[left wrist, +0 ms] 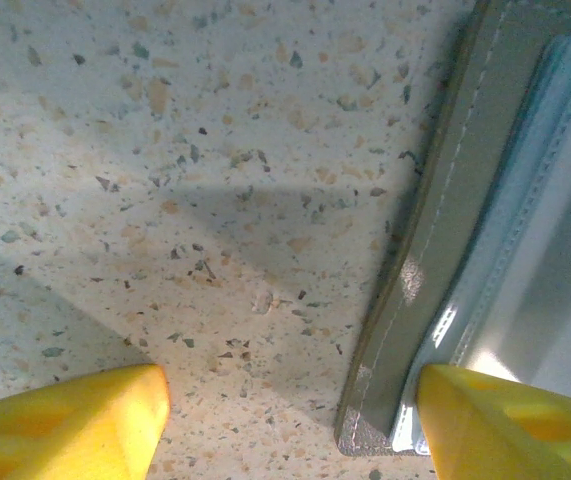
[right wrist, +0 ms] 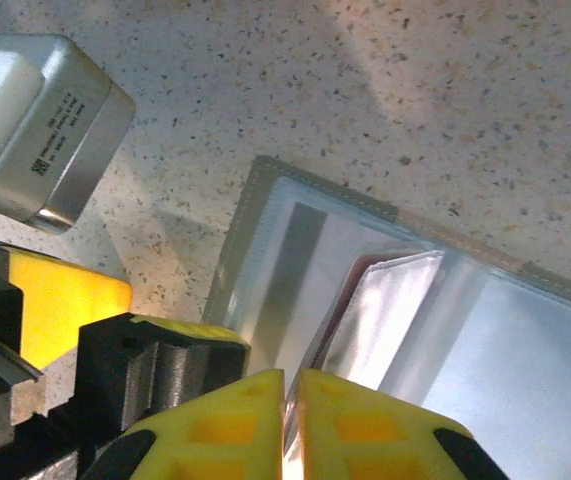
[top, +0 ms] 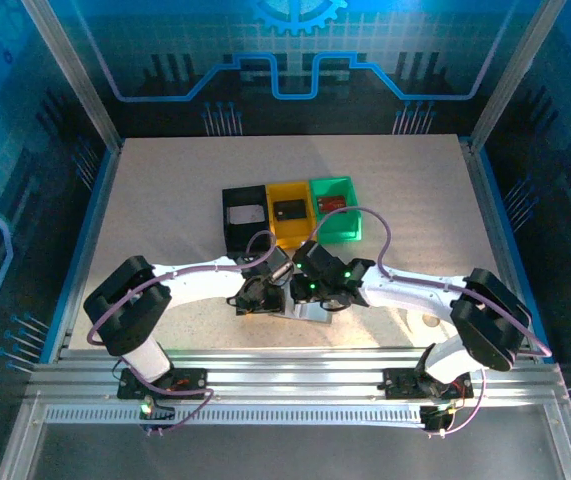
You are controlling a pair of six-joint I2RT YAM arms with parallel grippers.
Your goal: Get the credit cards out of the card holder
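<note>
Card holder (right wrist: 295, 250) open, left claw (left wrist: 290, 405) wide astride its corner edge, right claw (right wrist: 290, 395) nearly closed

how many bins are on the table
3, in a row at mid-table: black bin on the left, yellow bin in the middle, green bin on the right.

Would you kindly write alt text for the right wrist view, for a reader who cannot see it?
The card holder lies open on the speckled table, clear sleeves showing. The right gripper, its yellow fingertips almost together, sits over the holder's inside.
</note>
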